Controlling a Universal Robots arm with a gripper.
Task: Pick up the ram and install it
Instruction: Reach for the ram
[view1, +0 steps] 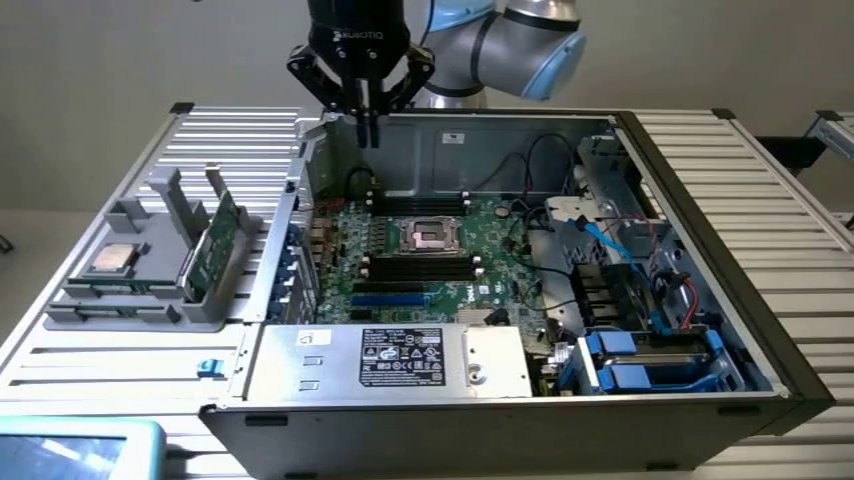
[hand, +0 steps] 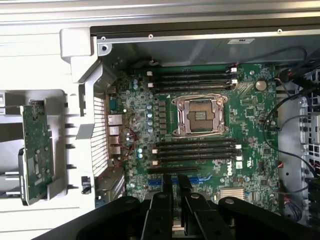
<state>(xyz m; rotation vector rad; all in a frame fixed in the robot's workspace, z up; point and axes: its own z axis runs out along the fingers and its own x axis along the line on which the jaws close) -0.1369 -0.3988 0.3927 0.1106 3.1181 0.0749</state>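
Exterior view: gripper (view1: 363, 128) hangs over the open computer case (view1: 534, 140) at its far wall, fingers together, holding nothing. Ram (view1: 214, 245) stands on edge in the grey holder (view1: 120, 310), outside the case on the exterior view's left.
Wrist view: gripper (hand: 175, 192) sits above the motherboard (hand: 200, 130). Ram (hand: 36, 150) is off the board, beside the case.

1. You lose the arm (view1: 523, 42) past the exterior view's 12 o'clock edge.
2. The grey holder (view1: 134, 300) hides the lower edge of the ram (view1: 214, 240).
3. You cannot read the power supply label (view1: 400, 357): its print is too small.
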